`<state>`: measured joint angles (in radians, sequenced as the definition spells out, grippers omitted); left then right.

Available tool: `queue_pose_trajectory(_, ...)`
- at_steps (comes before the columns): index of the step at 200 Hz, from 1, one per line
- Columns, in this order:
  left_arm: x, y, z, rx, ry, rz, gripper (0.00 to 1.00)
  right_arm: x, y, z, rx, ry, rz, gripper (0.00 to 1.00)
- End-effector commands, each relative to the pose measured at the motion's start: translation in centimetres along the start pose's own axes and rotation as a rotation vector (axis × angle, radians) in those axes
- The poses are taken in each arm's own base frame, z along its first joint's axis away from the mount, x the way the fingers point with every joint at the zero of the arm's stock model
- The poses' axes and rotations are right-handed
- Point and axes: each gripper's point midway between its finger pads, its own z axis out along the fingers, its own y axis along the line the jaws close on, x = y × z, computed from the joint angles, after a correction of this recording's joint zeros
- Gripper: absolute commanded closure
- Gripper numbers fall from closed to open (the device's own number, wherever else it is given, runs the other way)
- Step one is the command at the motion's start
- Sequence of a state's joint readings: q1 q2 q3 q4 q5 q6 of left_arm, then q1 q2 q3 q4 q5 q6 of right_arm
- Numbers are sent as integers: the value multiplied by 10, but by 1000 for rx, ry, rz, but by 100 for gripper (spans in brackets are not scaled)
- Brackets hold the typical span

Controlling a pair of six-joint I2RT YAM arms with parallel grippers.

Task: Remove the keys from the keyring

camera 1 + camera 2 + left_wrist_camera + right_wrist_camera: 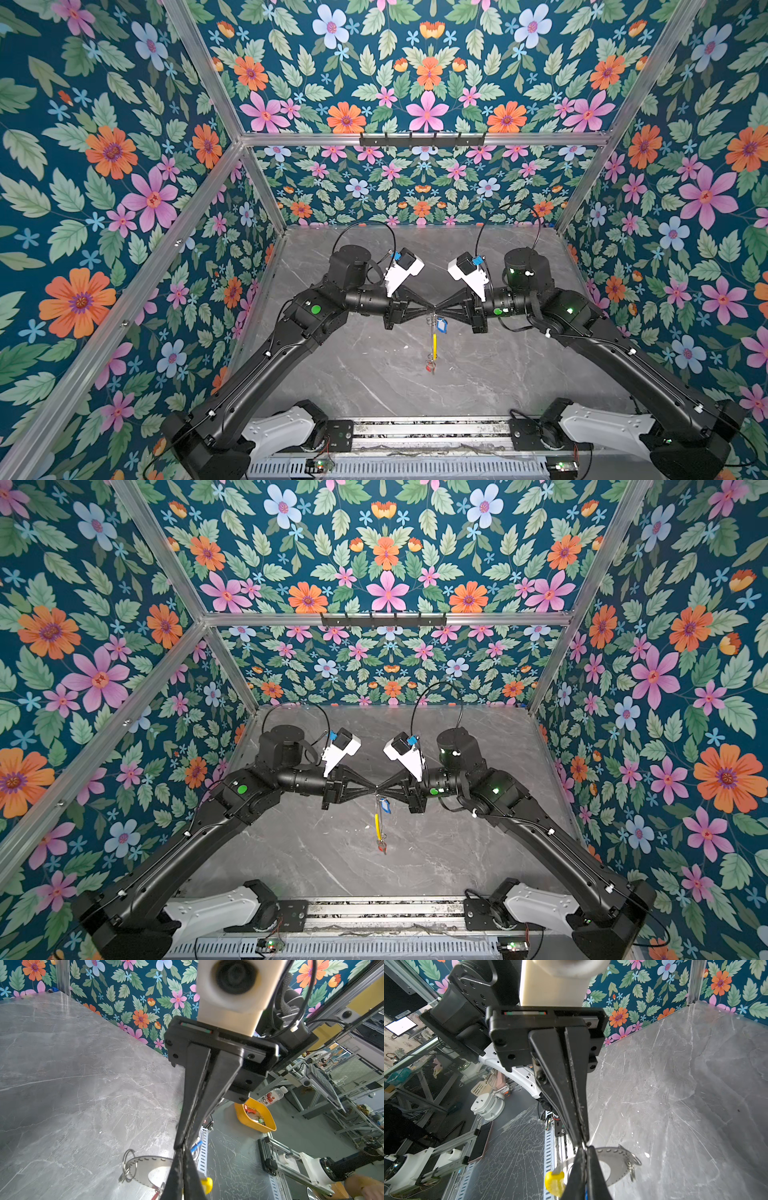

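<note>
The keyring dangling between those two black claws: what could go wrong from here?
1. The left gripper and right gripper pinch the keyring at almost one spot, tip to tip; pulling apart could slip the thin wire free and drop it onto the table.
2. The blue-tagged key and red-tagged key hang loose below, so they may swing or snag.
3. With both grippers shut, neither is free to slide a key off.

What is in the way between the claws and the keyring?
Nothing I can see. The left claw and right claw meet tip to tip, both shut on the top of the keyring, which hangs above the table with its keys on.
</note>
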<state>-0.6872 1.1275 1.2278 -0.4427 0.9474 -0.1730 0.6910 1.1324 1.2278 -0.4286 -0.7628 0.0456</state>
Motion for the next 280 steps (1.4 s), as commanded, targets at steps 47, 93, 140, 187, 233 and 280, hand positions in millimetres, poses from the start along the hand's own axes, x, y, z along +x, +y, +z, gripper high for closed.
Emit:
queue_pose_trajectory(47,-16,-10,-14,-24,-171,158,100,-18,-5,-2,79,-71,-62,90)
queue_pose_trajectory(93,-33,-12,-28,-75,-349,223,100,-28,-5,-19,149,-197,-107,60)
queue_pose_trajectory(140,-41,-21,-44,-74,-506,296,100,-20,-3,-23,138,-284,-107,50)
queue_pose_trajectory(187,-39,-18,-44,-63,-550,283,100,-11,9,-11,79,-268,-142,43)
queue_pose_trajectory(233,-35,-16,-39,-25,-550,265,100,-15,0,0,118,-261,-151,44)
queue_pose_trajectory(280,-33,-15,-37,-14,-544,257,100,-19,-4,6,119,-246,-156,55)
